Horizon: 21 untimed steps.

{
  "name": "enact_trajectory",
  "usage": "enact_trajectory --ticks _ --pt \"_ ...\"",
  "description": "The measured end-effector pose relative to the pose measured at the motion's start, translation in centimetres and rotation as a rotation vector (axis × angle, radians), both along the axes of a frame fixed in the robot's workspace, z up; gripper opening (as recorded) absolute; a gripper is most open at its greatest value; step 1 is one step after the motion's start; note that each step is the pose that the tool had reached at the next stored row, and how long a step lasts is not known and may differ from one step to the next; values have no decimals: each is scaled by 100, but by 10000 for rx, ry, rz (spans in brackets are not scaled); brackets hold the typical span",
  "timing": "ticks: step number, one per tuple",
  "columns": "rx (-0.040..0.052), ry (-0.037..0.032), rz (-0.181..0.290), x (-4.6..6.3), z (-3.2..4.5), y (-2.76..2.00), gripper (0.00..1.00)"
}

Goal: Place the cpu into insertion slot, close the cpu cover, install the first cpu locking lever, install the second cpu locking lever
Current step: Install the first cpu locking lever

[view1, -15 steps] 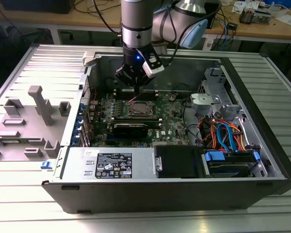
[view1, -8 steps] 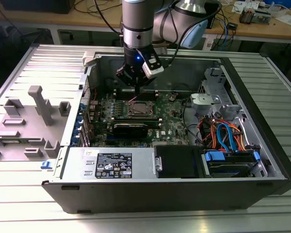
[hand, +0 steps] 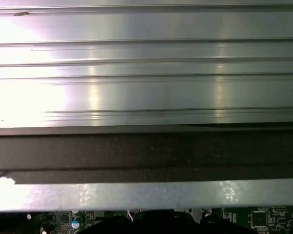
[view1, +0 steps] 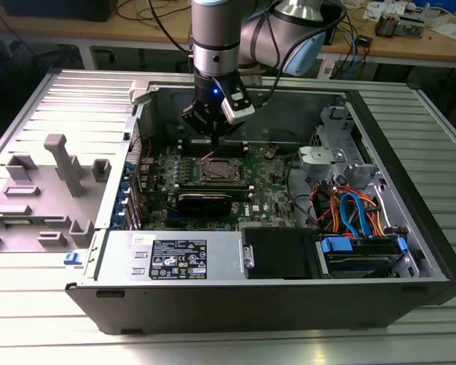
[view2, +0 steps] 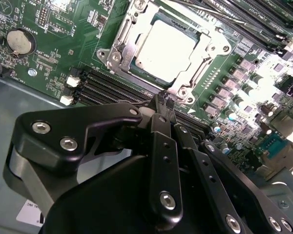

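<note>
The cpu [view2: 166, 48] lies flat in the insertion slot [view1: 216, 171], its silvery top showing. The cpu cover [view2: 128, 41], a silvery frame, lies down around it. Thin metal rods [view2: 219, 12] run along one side of the socket; I cannot tell whether they are latched. My gripper [view2: 162, 99] hangs just above the board at the socket's edge, by one corner of the frame, its black fingers drawn together with nothing seen between them. In the exterior view the gripper [view1: 211, 137] is inside the open computer case, just behind the socket.
Black memory slots [view2: 112, 85] flank the socket, and a coin battery [view2: 19, 41] sits on the board. A black drive box [view1: 277, 251], a labelled power supply [view1: 175, 258] and orange and blue cables [view1: 349, 213] line the case. Grey plastic fixtures [view1: 57, 171] stand at the exterior view's left.
</note>
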<state>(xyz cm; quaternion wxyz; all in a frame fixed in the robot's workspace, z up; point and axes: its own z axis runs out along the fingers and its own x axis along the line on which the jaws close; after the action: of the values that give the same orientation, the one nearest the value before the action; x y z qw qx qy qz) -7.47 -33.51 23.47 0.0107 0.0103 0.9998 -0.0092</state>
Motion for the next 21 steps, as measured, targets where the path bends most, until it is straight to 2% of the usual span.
enact_trajectory --ticks 10,21 --pt "-1 2 -1 25 -58 20 11" --pt "-4 3 16 110 -109 23 11"
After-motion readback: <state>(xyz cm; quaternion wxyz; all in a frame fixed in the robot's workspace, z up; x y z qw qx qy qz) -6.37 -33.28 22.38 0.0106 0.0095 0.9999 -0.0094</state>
